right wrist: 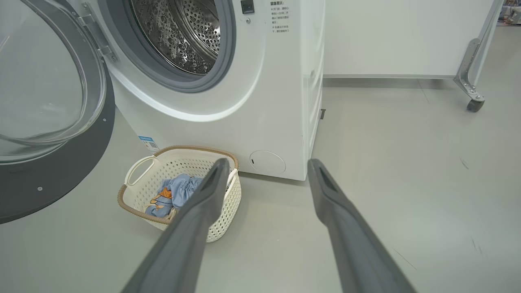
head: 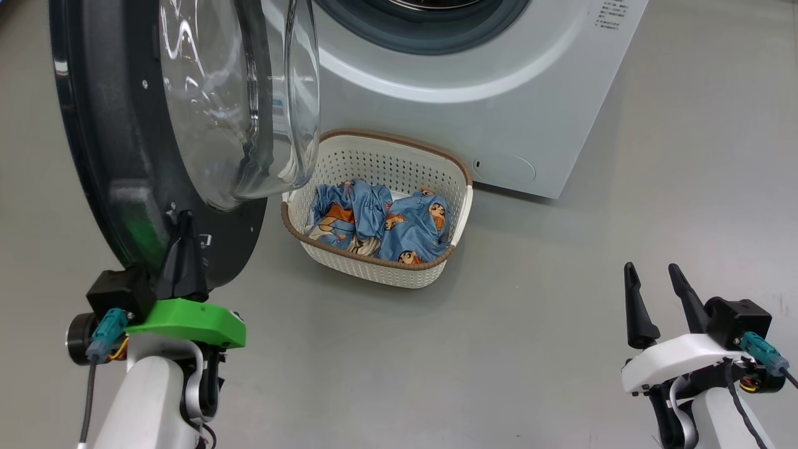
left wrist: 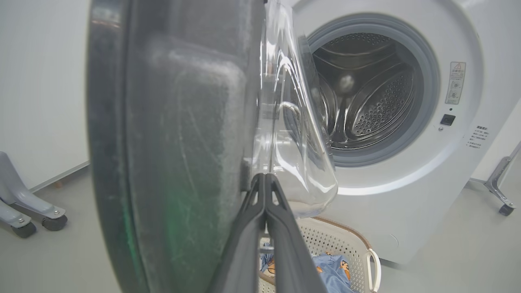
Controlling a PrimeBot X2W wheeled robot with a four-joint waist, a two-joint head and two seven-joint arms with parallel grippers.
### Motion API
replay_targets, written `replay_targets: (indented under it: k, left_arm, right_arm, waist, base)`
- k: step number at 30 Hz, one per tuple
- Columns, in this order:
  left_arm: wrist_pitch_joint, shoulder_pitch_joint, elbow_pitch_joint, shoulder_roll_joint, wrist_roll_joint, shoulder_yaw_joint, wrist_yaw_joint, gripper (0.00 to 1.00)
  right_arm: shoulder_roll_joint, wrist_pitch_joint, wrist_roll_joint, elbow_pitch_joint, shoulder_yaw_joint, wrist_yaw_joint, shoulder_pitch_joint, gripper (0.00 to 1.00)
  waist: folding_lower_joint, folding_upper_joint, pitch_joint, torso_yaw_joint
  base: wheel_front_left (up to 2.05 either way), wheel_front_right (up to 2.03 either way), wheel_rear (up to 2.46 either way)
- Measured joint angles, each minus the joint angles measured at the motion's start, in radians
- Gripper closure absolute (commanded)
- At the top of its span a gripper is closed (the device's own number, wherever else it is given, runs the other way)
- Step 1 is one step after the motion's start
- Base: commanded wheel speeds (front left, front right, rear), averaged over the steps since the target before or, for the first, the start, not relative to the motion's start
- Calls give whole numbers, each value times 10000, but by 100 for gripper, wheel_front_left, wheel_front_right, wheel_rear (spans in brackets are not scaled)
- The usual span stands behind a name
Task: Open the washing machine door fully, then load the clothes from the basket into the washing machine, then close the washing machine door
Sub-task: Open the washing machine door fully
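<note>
The white front-loading washing machine [head: 499,106] stands on the grey floor [head: 530,324] with its mouth uncovered, and the left wrist view looks straight into a bare perforated steel drum [left wrist: 378,101] with no cloth in it. The round door [head: 100,156] is swung well out from the front, its black rim and bulging glass bowl [head: 249,93] hanging over the left end of the basket in the head view. I cannot tell whether the door is at the end of its swing. The cream perforated basket [head: 374,165] sits on the floor just in front of the machine's lower corner. The light blue cartoon-print clothes [head: 405,227] lie crumpled inside it, untouched. The left tool [head: 182,218] is clenched on nothing, its fingers pressed together and their tips set against the inner face of the door beside the glass, which looks like a push to widen the opening. The right tool [head: 651,271] hangs released, fingers spread and empty, well apart from the basket. By my reckoning the opening step is done or nearly so, while the whole loading and the closing are left.
</note>
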Motion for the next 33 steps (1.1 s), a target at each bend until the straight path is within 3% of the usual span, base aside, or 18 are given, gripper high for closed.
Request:
replay_targets:
  k: [14,33]
  left_arm:
    - [0,-115,757,713,-602,1306,176,100]
    - [0,-1682,2107,1710,-1241,2882,339,100]
  right_arm:
    - [-104,0,-207,-13,157,82,-33,0]
    - [-587,0,-433,-167,194,88,-501,0]
  waist:
    - [0,0,433,-43]
    - [0,0,1524,-246]
  base:
    - [0,0,0]
    - [0,0,0]
